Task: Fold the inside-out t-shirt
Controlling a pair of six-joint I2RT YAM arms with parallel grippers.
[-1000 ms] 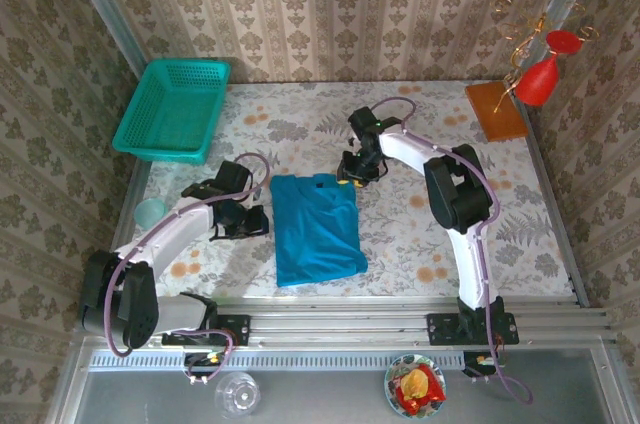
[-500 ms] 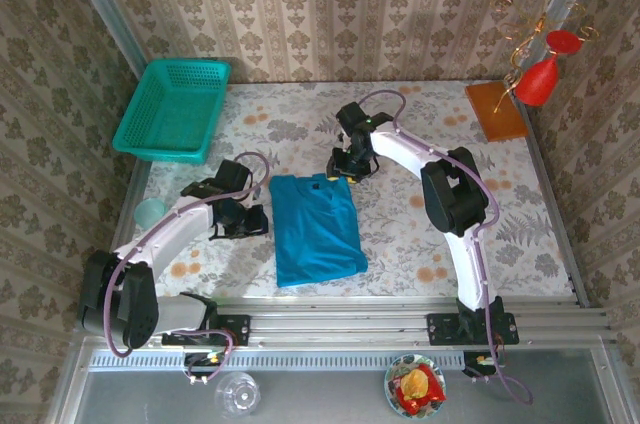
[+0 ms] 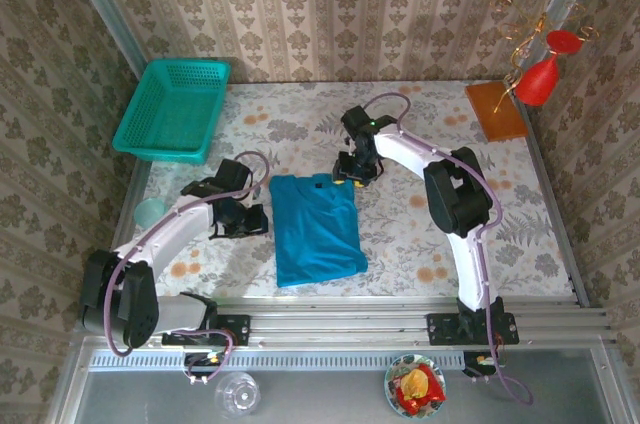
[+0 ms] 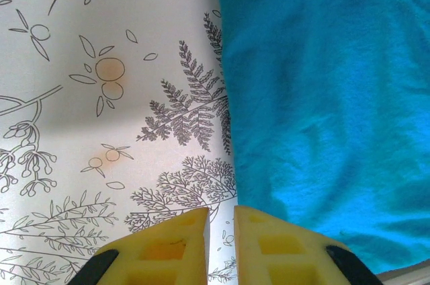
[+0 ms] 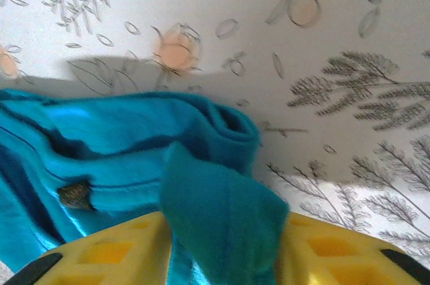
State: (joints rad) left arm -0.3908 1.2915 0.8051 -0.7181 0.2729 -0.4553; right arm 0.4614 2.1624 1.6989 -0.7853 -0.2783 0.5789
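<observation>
The inside-out t-shirt (image 3: 315, 229) lies as a folded blue-teal rectangle in the middle of the flowered table (image 3: 420, 224). My right gripper (image 3: 348, 176) is at its far right corner, by the collar. In the right wrist view a raised fold of the t-shirt (image 5: 222, 211) fills the gap between the yellow fingers (image 5: 336, 251) of the right gripper (image 5: 225, 238), and the rolled edge lies beyond it. My left gripper (image 3: 258, 221) rests just left of the shirt's left edge. In the left wrist view the left gripper (image 4: 220, 224) shows a thin slit with nothing in it, beside the t-shirt (image 4: 322, 97).
A teal mesh basket (image 3: 172, 109) stands at the far left. A small pale cup (image 3: 150, 211) sits left of the left arm. An orange-brown board (image 3: 494, 109) and a red vase (image 3: 538, 79) are at the far right.
The right gripper moved a little away toward the far left, then came back to the shirt's collar corner, its jaws now wider. The left arm has not moved.
</observation>
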